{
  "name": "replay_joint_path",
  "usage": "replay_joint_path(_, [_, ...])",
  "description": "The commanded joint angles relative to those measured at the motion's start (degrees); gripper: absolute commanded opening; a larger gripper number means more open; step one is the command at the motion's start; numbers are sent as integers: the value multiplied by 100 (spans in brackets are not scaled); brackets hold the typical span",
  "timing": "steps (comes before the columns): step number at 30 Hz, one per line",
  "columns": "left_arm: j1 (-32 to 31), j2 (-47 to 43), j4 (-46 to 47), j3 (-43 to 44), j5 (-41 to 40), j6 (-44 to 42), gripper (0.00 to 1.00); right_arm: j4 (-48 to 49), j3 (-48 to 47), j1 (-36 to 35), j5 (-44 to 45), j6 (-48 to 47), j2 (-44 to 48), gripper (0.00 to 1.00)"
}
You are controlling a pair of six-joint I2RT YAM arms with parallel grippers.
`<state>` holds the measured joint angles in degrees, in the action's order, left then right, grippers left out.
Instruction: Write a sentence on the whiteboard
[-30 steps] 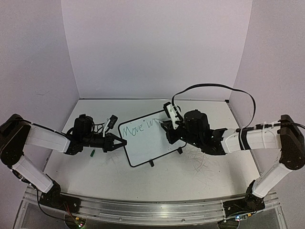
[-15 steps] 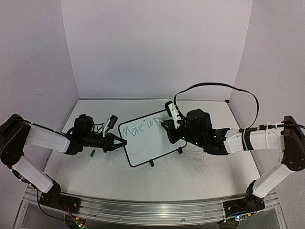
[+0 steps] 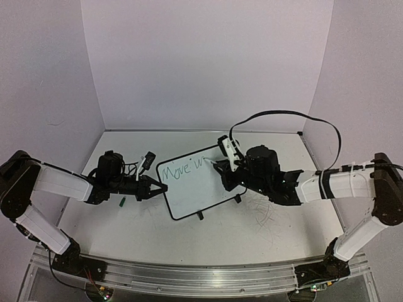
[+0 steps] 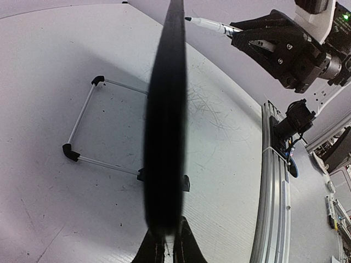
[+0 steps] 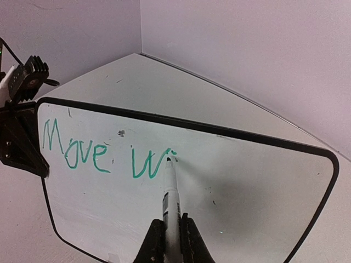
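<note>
The board (image 3: 195, 189) stands tilted on its two black feet (image 3: 199, 215) at mid-bench, between the arms, its near left corner turned towards the left arm. Green writing (image 5: 77, 148) across its upper left reads "Move w", with a further stroke begun just right of the w. The marker (image 5: 169, 192) has its tip just off the board, close by that stroke. The right tool (image 5: 167, 241) is clamped on the marker's barrel. The left tool (image 3: 160, 187) is pinched tight on the board's left edge; its wrist view shows the board edge-on. A small green piece (image 3: 122, 202) lies on the scuffed white bench (image 3: 252, 239) beside the left arm.
</note>
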<state>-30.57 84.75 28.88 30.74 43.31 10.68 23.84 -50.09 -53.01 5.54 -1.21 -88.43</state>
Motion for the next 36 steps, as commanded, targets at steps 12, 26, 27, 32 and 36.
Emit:
replay_joint_path(12, [16,-68,-260,177,-206,-311,0,68,-253,14,243,39,-152,0])
replay_joint_path(26, [16,-84,-261,169,-208,-321,0,-38,-307,11,324,52,-247,0])
replay_joint_path(27, [16,-95,-262,164,-211,-321,0,-60,-295,13,325,59,-239,0])
replay_joint_path(32, [16,-94,-262,160,-218,-329,0,-121,-182,11,257,77,-178,0])
replay_joint_path(36, [16,-98,-270,160,-218,-328,0,-151,-98,2,217,77,-137,0])
